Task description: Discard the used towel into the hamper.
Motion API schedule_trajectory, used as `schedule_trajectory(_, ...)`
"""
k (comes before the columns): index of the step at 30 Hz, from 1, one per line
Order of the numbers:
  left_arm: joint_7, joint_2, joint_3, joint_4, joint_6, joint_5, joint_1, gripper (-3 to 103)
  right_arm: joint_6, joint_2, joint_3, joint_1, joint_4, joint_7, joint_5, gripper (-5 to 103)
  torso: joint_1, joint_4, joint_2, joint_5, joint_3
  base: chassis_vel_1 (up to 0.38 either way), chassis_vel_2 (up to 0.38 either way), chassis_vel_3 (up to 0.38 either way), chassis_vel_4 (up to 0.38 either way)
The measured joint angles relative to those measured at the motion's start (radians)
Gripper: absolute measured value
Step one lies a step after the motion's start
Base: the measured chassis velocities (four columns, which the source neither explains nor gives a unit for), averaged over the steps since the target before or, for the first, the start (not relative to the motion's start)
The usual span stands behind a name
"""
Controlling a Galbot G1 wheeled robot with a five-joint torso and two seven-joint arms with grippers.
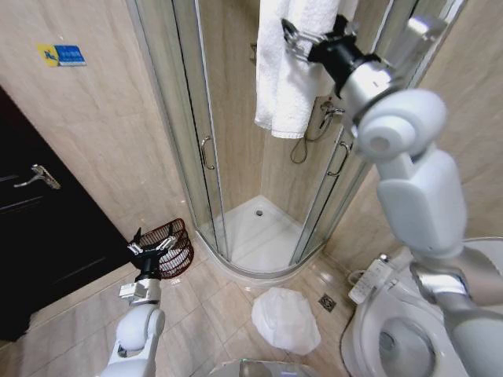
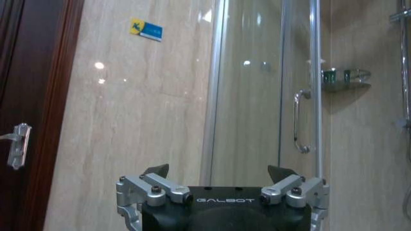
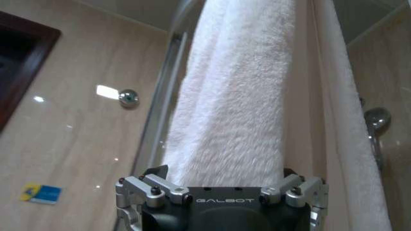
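Head view: the robot faces a corner shower enclosure (image 1: 236,157); a dark door (image 1: 39,236) is on the left and a toilet (image 1: 409,330) near right.
Towel: a white towel (image 1: 291,63) hangs high over the top of the glass enclosure, far and right of centre, draping down the outside of the glass.
Right gripper: the right gripper (image 1: 295,39) is raised to the towel's upper part, its arm stretched up and away. In the right wrist view the towel (image 3: 237,96) runs down between the finger tips (image 3: 222,180), which stand wide on either side of the cloth. Whether they already press it I cannot tell; they look set around it, not closed.
Why so: the towel hangs as one thick fold, so a wide stance lets the fingers bracket the whole thickness before closing.
Left gripper: the left gripper (image 1: 153,245) is low at near left, idle, just in front of the hamper. In the left wrist view its fingers (image 2: 222,180) are spread apart with nothing between them.
Hamper: the hamper (image 1: 174,247) stands on the floor tiles at the left, between the door and the shower's glass, well below and left of the towel.
Other: a white crumpled cloth (image 1: 287,318) lies on the floor near the toilet.
Progress: judged early; the towel is not yet lifted off.
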Motion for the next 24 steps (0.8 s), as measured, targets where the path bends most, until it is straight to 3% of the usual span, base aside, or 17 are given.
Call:
schedule_trajectory(4,0.003,-0.004,0.000,-0.004,-0.016,-0.006,0.004,100,0.008,0.030,-0.027,0.055,-0.094,0.026,0.001,100,0.000,0.0001,0.000,0.0001,0.000,0.000,0.000,0.000,0.000)
schedule_trajectory(10,0.012,-0.005,0.001,-0.005,-0.029,-0.029,-0.015,100,0.000,0.086,-0.053,0.110,-0.173,0.085,0.132,100,0.000,-0.0001,-0.001,0.0000,0.000,0.000,0.000,0.000,0.000)
schedule_trajectory(15,0.012,-0.002,0.001,-0.008,-0.029,-0.032,-0.016,100,0.006,0.119,-0.060,0.133,-0.234,0.096,0.172,103,0.000,0.0000,-0.001,0.0000,0.000,0.000,0.000,0.000,0.000)
schedule_trajectory(21,0.012,0.005,-0.009,-0.005,-0.038,-0.045,-0.011,100,0.023,0.123,-0.062,0.135,-0.279,0.085,0.164,90,0.000,-0.0001,-0.001,0.0002,-0.001,0.000,0.000,0.000,0.000)
schedule_trajectory(24,0.013,0.006,-0.013,0.004,-0.050,-0.048,-0.011,100,0.031,0.124,-0.065,0.131,-0.285,0.078,0.155,74,0.000,-0.0002,-0.001,0.0002,-0.001,0.000,0.000,0.000,0.000)
